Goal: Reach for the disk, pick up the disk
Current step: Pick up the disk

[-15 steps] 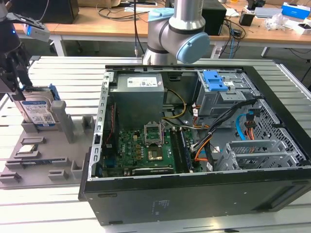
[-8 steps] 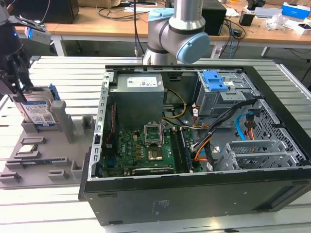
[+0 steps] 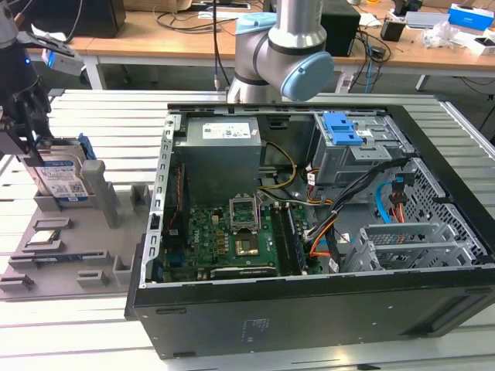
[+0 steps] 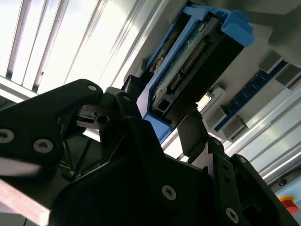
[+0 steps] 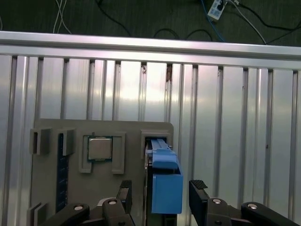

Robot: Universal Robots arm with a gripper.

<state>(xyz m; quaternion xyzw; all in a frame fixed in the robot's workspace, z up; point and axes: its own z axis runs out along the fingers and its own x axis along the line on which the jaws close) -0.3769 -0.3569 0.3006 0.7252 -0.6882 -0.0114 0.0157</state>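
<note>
Silver disk (image 3: 56, 171) carries white-and-blue label (image 3: 68, 188), blue bracket (image 5: 167, 183); pincer (image 5: 161, 190) black.

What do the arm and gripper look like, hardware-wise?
The arm has silver-grey tubular joints with a round light-blue end cap. The gripper is matte black, with angular linkage fingers pinned by silver screws.

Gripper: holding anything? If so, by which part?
Nothing held. The black gripper straddles the upright silver hard drive in its blue plastic bracket, fingers clear of both sides.
</note>
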